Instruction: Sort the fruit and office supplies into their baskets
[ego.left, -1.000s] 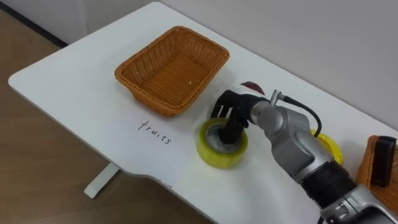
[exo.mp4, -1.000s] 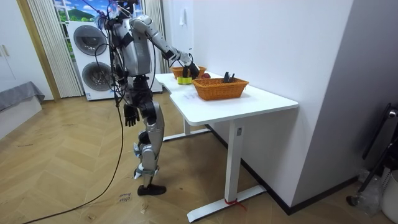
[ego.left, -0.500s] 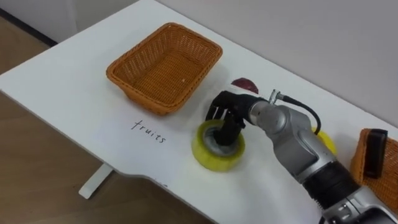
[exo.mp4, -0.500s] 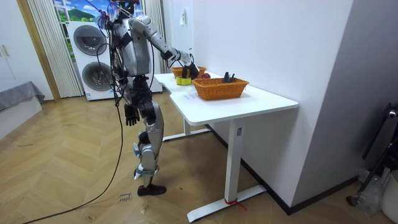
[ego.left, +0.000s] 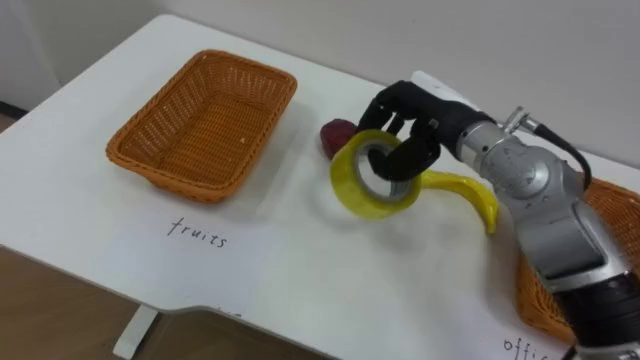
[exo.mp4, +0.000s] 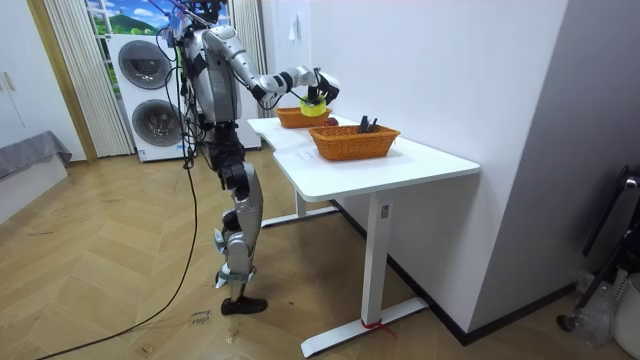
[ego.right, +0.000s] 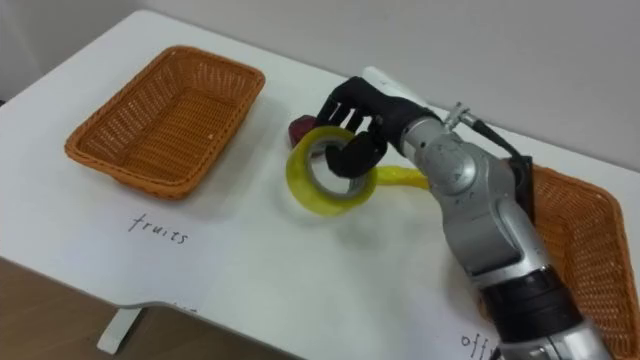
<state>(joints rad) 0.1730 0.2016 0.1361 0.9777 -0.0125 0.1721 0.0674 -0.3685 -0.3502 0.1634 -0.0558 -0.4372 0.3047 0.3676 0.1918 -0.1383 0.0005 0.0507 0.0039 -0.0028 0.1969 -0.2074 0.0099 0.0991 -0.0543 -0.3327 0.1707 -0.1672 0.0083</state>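
While the yellow tape roll (ego.left: 375, 185) hangs clear of the white table (ego.left: 300, 270) at frame centre, my right hand (ego.left: 420, 110) grips it, dark fingers curled through the hole and round the upper band. The roll is tilted, its open face turned toward me. The office supplies basket (ego.right: 590, 215) lies at the right edge of the frame, beside my forearm, and that is the way I judge the roll must travel. The empty fruit basket (ego.left: 140, 165) sits well apart at the upper left. A banana (ego.left: 470, 190) lies just behind the roll, and a dark red fruit (ego.left: 337, 135) rests between the roll and the fruit basket
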